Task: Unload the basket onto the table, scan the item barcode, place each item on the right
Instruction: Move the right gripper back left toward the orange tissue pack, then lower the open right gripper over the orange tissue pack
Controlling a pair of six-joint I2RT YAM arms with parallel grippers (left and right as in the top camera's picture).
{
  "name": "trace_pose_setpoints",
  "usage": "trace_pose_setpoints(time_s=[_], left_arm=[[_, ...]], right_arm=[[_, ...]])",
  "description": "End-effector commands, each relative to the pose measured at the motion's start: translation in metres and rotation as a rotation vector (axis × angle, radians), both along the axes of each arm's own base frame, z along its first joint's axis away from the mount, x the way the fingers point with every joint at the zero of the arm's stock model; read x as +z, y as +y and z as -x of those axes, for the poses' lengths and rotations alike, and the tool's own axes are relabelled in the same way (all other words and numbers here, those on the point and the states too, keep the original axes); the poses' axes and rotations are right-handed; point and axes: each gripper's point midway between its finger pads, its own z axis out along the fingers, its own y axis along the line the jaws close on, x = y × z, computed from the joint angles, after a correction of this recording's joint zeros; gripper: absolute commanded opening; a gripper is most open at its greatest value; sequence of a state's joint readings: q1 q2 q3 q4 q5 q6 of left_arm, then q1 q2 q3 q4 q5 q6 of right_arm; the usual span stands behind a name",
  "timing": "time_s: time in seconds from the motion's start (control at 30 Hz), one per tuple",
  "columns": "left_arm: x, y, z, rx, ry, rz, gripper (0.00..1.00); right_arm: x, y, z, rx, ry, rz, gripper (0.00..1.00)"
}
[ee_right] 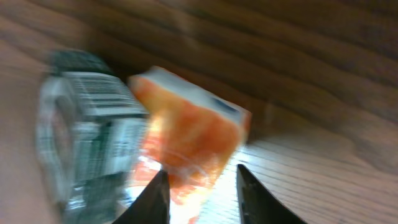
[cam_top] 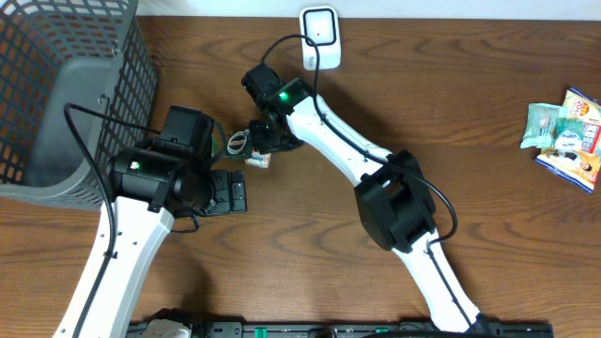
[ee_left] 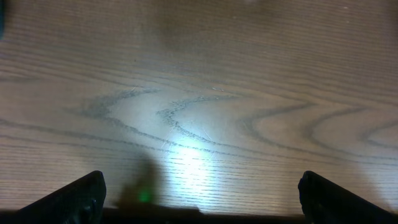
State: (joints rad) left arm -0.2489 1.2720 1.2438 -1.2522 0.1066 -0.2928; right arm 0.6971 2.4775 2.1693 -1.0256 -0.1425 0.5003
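Two arms over a wooden desk (cam_top: 470,94). The right hand (cam_top: 263,141) is stretched out left of the desk's middle, nearer the back edge than the front. In its wrist view the right hand (ee_right: 202,173) has an orange packet (ee_right: 189,134) poking down between its fingers. The left finger is right up against the packet, and a sliver of lit desk shows on the other side. It's all smeared with blur, so I honestly can't tell if it's clamped on the packet or just straddling it. Just beside the packet is a dark green packet (ee_right: 87,137) with a white ring design on it. From overhead the orange packet (cam_top: 259,161) and the dark green packet (cam_top: 237,143) sit together under that hand. The left hand (cam_top: 230,192) is just to the front-left of them, fingers spread wide and holding nothing. Its own camera shows the left hand (ee_left: 200,180) over bare wood grain with a bright glare patch. A white scanner (cam_top: 319,36) sits at the back edge, well apart from the packet. A grey mesh basket (cam_top: 56,84) fills the back-left corner, and a few snack packets (cam_top: 566,139) lie by the right edge.
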Motion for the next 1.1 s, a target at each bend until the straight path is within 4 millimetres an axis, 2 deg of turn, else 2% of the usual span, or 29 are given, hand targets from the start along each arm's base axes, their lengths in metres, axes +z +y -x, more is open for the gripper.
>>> trace_pose_setpoints(time_s=[0.0,0.23,0.4,0.47,0.7,0.73,0.8,0.87,1.07], left_arm=[[0.000,0.000,0.000,0.010,0.006,0.009,0.97],[0.000,0.000,0.000,0.010,0.006,0.009,0.98],[0.000,0.000,0.000,0.010,0.006,0.009,0.98],[0.000,0.000,0.000,0.010,0.006,0.009,0.98],[0.000,0.000,0.000,0.010,0.006,0.009,0.98],[0.000,0.000,0.000,0.010,0.006,0.009,0.98],[0.000,0.000,0.000,0.010,0.006,0.009,0.98],[0.000,0.000,0.000,0.010,0.006,0.009,0.98],[0.000,0.000,0.000,0.010,0.006,0.009,0.98]], right_arm=[[-0.020,-0.026,0.000,-0.027,-0.025,0.160,0.25],[-0.012,-0.081,0.010,-0.071,0.031,0.351,0.13],[0.013,-0.115,0.014,-0.101,0.050,0.434,0.13],[0.034,-0.127,0.017,-0.101,0.043,0.455,0.14],[0.078,-0.129,0.023,-0.068,-0.005,0.419,0.24],[0.082,-0.127,0.024,-0.066,-0.011,0.408,0.29],[0.085,-0.120,0.025,-0.059,-0.021,0.383,0.47],[0.084,-0.113,0.025,-0.052,-0.024,0.364,0.56],[0.081,-0.098,0.025,-0.028,-0.045,0.339,0.61]])
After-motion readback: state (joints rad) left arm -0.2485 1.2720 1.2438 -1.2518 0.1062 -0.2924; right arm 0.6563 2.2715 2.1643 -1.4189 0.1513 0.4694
